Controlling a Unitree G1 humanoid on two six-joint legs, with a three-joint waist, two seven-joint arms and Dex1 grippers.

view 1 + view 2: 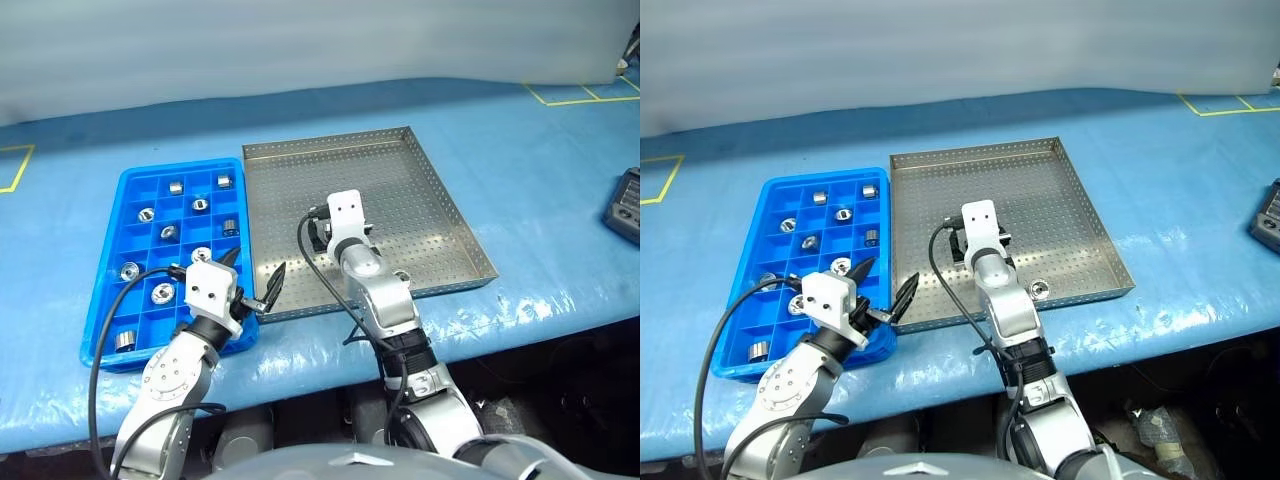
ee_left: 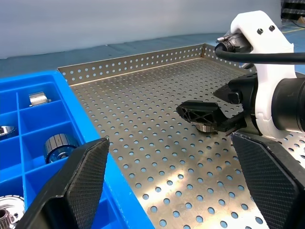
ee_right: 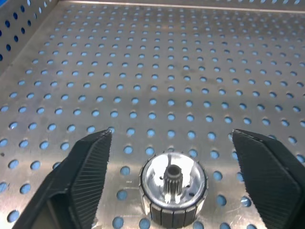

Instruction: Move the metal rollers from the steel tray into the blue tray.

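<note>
Step in hand: pick-up of a roller from the steel tray (image 1: 440,215), which lies centre frame on the blue-covered tabletop (image 1: 540,150).

Right hand (image 3: 171,157) is low over the tray floor, centre of the head views. In the right wrist view its two fingers (image 3: 86,167) stand either side of a roller (image 3: 173,187), gaps showing on both sides, so no contact yet. Fingers partly apart, nothing held. The roller stands on end, toothed centre shaft up, on the perforated floor.

A second roller (image 1: 1039,289) sits near the tray's front wall, lower right of the tray, just right of the right arm.

Blue tray (image 1: 110,300), centre left, touching or just beside the steel tray's left wall, holds about ten rollers already (image 1: 163,292), one per compartment; several compartments free.

Left hand (image 1: 255,280) hovers at the lower seam between the two trays, fingers wide, empty.

Judgement: task well along, two rollers left to move by my count.

Next move calls for: closing squarely on the roller's sides, lifting clear of the tray wall, then carrying left to a free compartment. Risk: the grooved cylinder slips or tips if the grip is off-centre.
</note>
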